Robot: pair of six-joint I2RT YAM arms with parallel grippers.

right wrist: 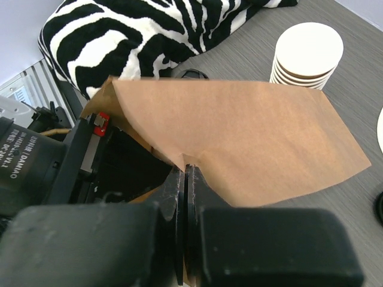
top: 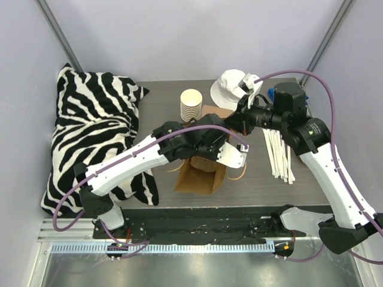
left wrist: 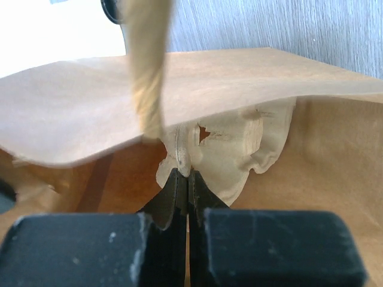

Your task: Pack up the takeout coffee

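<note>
- Left gripper (left wrist: 184, 174): fingers squeezed flat together, with a thin lip of the kraft paper bag (left wrist: 281, 84) pinched between the tips.
- The bite lands right at the pale glued patch (left wrist: 239, 143) that anchors the twisted paper handle (left wrist: 145, 78). Good spot, I'd say: the paper is doubled there and less likely to tear.
- Right gripper (right wrist: 184, 173): clamped shut too, on another stretch of the bag's rim. A broad flap of the wall folds away beyond its tips.
- Two pinches on one mouth reads to me as pulling the opening apart and holding it steady, so something can be lowered in.
- The bag sits near the middle of the grey table (top: 161, 100), toward the near edge. Both wrists crowd over it, so from above most of the opening is covered.
- The takeout coffee? I can't find it. No lidded cup shows in any view, and both grippers are busy with paper, so neither has it.
- A dark arc (right wrist: 191, 73) peeks over the bag's far edge in the right wrist view, but it's too little to call.
- Just beyond the bag stands a stack of lidless paper cups (top: 191, 104), and a white bucket hat (top: 230, 88) lies just to its right.
- Pale stirrer sticks (top: 280, 155) lie on the right, and a zebra-print pillow (top: 96, 131) slumps along the left.
- My read is that it's early: the bag is being opened and the cup isn't packed yet. One gripper must let go to fetch it, and the mouth may sag when it does.
</note>
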